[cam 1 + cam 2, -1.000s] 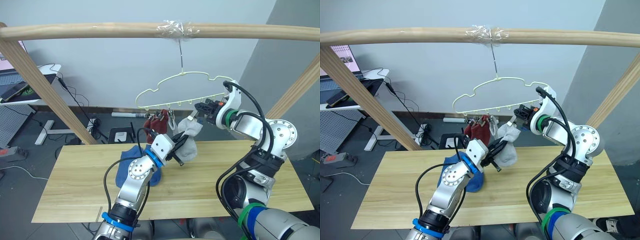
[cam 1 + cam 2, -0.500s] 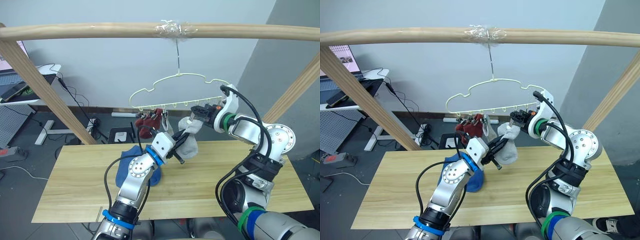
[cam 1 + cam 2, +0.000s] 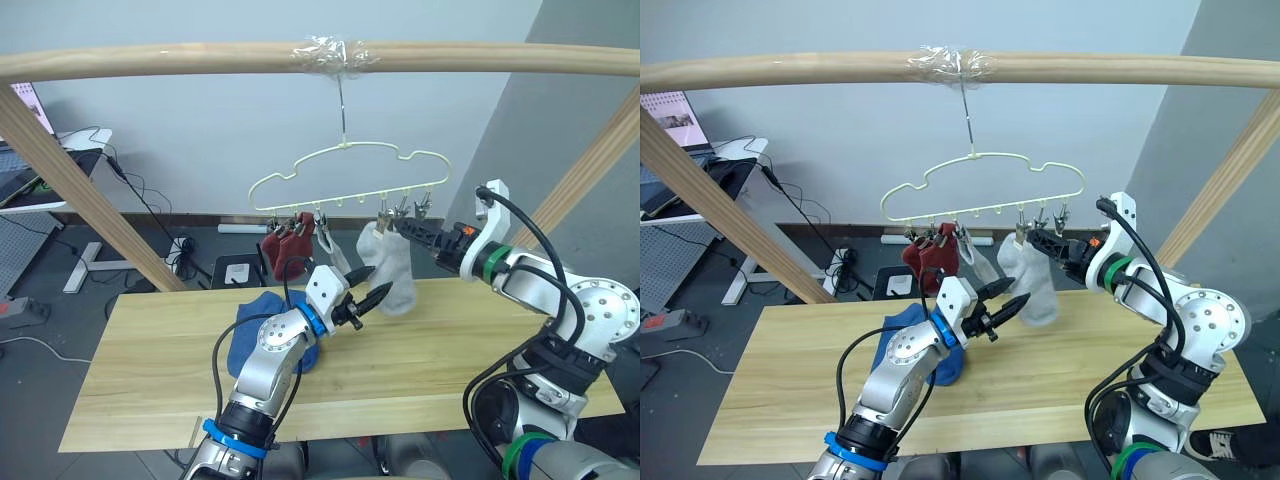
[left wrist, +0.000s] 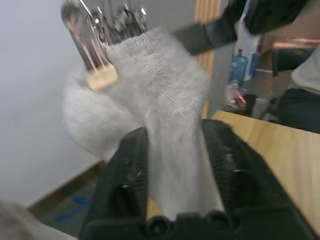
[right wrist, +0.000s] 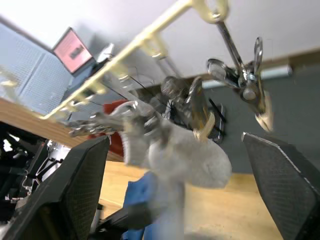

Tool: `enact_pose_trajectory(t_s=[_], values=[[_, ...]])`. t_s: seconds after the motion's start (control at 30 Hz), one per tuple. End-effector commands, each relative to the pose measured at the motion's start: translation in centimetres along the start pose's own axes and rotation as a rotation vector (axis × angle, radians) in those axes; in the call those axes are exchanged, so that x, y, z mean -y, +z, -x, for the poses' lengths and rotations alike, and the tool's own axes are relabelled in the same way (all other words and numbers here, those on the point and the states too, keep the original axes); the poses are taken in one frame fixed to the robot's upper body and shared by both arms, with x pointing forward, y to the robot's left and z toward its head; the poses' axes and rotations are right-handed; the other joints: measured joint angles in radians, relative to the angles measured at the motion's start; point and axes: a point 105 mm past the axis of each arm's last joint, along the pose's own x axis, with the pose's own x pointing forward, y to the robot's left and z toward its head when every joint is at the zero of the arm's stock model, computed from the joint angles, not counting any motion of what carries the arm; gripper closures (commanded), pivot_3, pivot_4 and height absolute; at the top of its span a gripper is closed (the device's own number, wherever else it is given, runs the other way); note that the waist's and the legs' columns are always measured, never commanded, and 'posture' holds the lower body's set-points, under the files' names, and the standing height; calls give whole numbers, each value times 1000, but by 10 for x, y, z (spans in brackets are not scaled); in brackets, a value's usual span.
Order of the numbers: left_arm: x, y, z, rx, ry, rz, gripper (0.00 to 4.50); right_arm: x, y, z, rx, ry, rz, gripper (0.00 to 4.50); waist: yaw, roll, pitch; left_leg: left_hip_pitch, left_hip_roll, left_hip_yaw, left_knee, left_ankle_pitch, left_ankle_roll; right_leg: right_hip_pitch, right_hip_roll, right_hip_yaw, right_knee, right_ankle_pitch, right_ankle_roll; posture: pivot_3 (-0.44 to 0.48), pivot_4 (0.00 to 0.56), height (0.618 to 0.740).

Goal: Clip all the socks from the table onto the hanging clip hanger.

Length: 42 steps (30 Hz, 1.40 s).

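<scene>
The pale yellow-green clip hanger (image 3: pixel 345 150) hangs by its hook from the pole. Two rust red socks (image 3: pixel 285 245) and a thin light grey sock (image 3: pixel 335 255) hang from its left clips. A second light grey sock (image 3: pixel 392 272) hangs from a clip (image 4: pixel 97 50) further right. My left gripper (image 3: pixel 372 303) is open, and that sock's lower part lies loosely between its fingers (image 4: pixel 125 170). Just right of the clips my right gripper (image 3: pixel 402 228) is open, pointing at them and holding nothing. Blue socks (image 3: pixel 262 338) lie bunched on the table (image 3: pixel 450 350), behind my left arm.
A thick wooden pole (image 3: pixel 200 60) spans the top, carried by slanted wooden legs on the left (image 3: pixel 70 170) and right (image 3: pixel 590 160). Two free clips (image 5: pixel 245 80) hang at the hanger's right end. Behind the table, cables lie on the floor (image 3: pixel 170 245).
Both grippers have opened. The right gripper let go at the clip and drew back to the right. The grey sock now hangs from its clip. The hanger swung left.
</scene>
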Motion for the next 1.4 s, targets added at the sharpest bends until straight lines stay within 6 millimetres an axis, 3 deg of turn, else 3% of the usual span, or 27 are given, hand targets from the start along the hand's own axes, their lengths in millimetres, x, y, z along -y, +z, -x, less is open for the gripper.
enact_pose_trajectory(t_s=[0.03,0.17,0.27,0.43,0.53,0.63,0.7,1.0,1.4], values=[[-4,14,8,20,-13,41,1180,-15,-5,12,14,33,134,0,-5,0,0,-1,0,0,0,0,0,-1,0,0,0,0,0,-165,149,740],[-14,17,29,-37,7,50,18,-12,-22,10,31,-40,278,0,-15,1,1,-3,0,1,0,0,0,-5,0,2,1,0,0,-154,150,740],[-23,21,45,-98,46,51,18,-5,-28,4,87,-113,382,0,-23,1,1,-3,1,2,0,0,0,-6,1,2,1,0,0,-147,151,740],[-36,37,66,-145,97,-49,0,-1,-30,-8,211,-211,556,1249,-25,0,1,-3,1,2,0,0,0,-6,1,2,1,0,0,-110,153,740],[-35,63,72,-54,103,-106,0,-6,-24,-16,298,-231,601,1249,-22,0,2,-3,1,2,0,0,0,-6,1,2,1,0,0,-106,156,740],[-31,77,75,-5,106,-127,0,-8,-20,-22,354,-248,607,1761,-11,0,2,-3,1,2,0,0,0,-6,1,2,1,0,0,-103,156,740],[-28,83,77,17,102,-121,0,-8,-16,-27,380,-258,617,2422,-4,0,2,-3,1,2,0,0,0,-6,1,3,1,0,0,-93,154,740],[-25,87,76,36,114,-129,0,-4,5,-51,467,-309,615,2422,17,0,2,-3,1,2,0,0,0,-6,1,2,2,1,-2,-63,145,740],[-22,87,78,36,123,-142,0,10,18,-70,491,-390,582,2422,23,0,2,-3,1,2,0,0,0,-6,0,2,4,3,-5,-36,138,740]])
